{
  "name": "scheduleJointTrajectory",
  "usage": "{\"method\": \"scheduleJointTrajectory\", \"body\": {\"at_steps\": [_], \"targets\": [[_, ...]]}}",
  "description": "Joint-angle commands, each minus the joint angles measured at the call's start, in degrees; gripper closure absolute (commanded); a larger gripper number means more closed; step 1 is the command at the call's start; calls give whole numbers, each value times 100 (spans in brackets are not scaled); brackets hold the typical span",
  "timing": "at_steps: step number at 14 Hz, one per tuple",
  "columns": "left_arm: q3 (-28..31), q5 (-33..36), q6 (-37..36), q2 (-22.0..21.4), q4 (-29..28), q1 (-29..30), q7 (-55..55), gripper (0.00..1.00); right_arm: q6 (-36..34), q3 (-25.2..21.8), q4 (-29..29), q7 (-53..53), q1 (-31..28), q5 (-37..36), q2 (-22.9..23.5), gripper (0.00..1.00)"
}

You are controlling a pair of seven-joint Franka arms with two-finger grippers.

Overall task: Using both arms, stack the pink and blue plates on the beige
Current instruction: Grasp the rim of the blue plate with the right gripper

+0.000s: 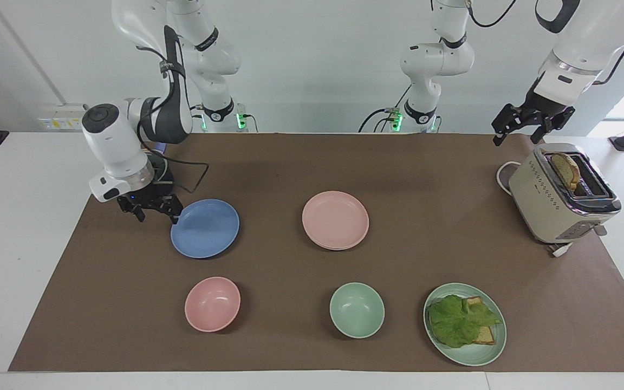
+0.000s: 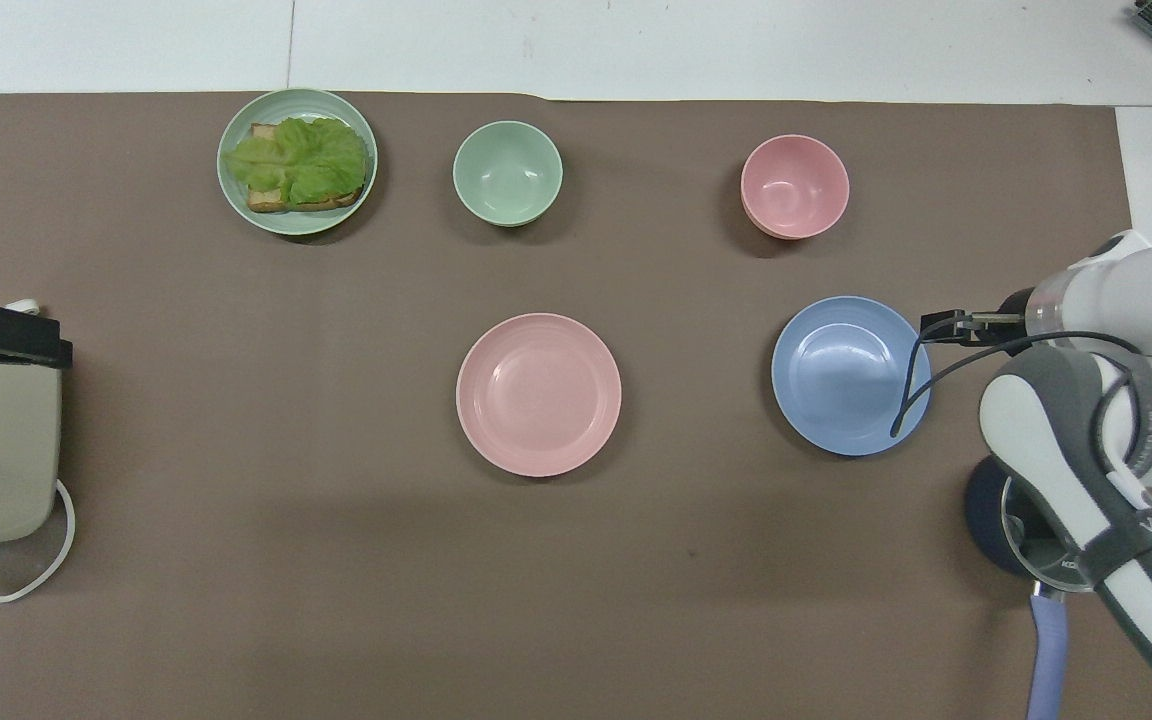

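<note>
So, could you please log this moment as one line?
right gripper: open, at blue plate rim | left gripper: open, above toaster | pink plate: on table

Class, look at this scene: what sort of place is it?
Probably a robotics lab staged as a kitchen: two robot arms over a papered table, with a toaster and blue plate.

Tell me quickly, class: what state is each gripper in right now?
Left gripper: open, empty, up over the toaster.
Right gripper: open, empty, low beside the blue plate rim.
</note>
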Motion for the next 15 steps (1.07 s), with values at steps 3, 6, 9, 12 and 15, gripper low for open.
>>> {"method": "scheduleJointTrajectory", "body": {"at_steps": [3, 6, 9, 12, 15], "targets": [[-8, 88, -67, -31, 19, 67, 59, 0, 817, 48, -701, -198, -97, 17, 76, 0], [-8, 88, -85, -31, 19, 58, 59, 0, 1047, 48, -852, -198, -106, 17, 155, 0], [-8, 88, -76, -31, 19, 67, 59, 0, 1047, 48, -878, -198, -106, 17, 155, 3], [-8, 80, -76, -31, 19, 67, 59, 0, 1038, 57, -905, -198, -106, 17, 155, 38], [-8, 80, -76, -31, 19, 58, 59, 0, 1012, 75, -878, -198, -88, 104, 147, 100]]}}
